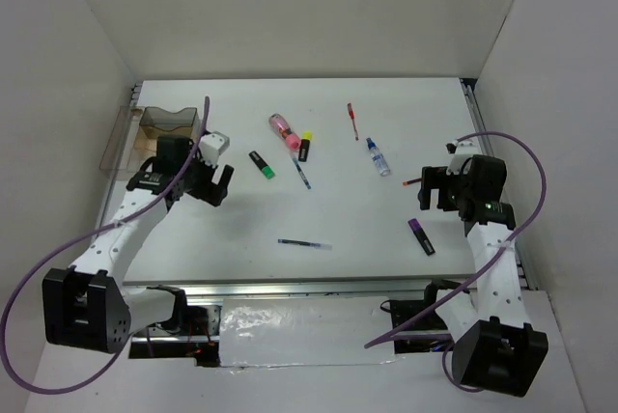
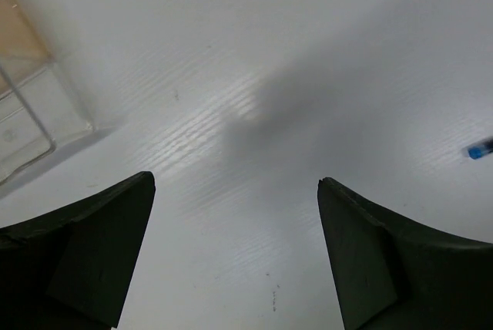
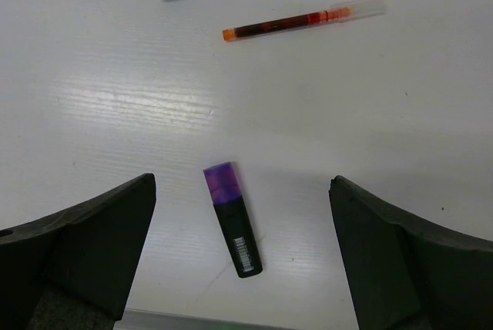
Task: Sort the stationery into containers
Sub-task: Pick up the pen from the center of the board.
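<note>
box (image 1: 170, 123) in left rear corner of table (image 1: 406, 104)

Take the bottle (image 1: 378, 157), lying right of the middle of the bench (image 1: 367, 220). Just behind and left of it lies the far pen (image 1: 352, 121). Further left is the tube (image 1: 281, 126), with the middle highlighter (image 1: 305, 148) just beside its near end and the middle pen (image 1: 302, 174) in front of that. Left again lies the left highlighter (image 1: 262, 164), and far left, at the back, stands the box (image 1: 169, 123), with the left pincer (image 1: 218, 186) in front of it. Right of the bottle and nearer lie the short pen (image 1: 410, 182) and then the near highlighter (image 1: 421, 236), under the right pincer (image 1: 425, 191). The near pen (image 1: 304, 243) lies alone, in front and to the left.
</note>
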Motion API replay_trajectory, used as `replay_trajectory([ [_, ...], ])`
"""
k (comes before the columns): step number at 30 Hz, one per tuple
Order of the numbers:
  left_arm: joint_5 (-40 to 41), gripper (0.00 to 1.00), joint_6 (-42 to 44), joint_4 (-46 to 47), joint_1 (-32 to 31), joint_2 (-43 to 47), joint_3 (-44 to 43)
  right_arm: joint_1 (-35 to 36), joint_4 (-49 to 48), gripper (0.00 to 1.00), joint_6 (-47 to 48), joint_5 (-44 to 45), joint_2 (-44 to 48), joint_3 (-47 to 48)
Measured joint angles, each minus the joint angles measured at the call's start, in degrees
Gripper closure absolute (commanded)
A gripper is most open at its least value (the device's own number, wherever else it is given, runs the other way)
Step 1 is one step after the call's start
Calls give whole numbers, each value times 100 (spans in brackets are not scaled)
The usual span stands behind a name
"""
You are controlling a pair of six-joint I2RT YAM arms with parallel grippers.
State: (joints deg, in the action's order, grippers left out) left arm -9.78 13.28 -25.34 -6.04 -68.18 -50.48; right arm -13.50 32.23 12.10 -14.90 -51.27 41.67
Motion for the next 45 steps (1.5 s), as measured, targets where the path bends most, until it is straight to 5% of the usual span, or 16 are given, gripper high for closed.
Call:
replay_trajectory([
  [6,-129,9,343,-225,-999,-168,-173,0,2,0,-2,-15,-11,0],
  [14,-87,25,870,-221,-3412,-658,-304,-15,2,0,66,-15,-59,0],
  [23,55,36,1231,0,-4712,-1617,-448,-118,2,0,114,-11,-122,-4],
  [45,-595,56,1652,1005,-4522,-2594,-525,-140,2,0,160,-9,-160,-11],
])
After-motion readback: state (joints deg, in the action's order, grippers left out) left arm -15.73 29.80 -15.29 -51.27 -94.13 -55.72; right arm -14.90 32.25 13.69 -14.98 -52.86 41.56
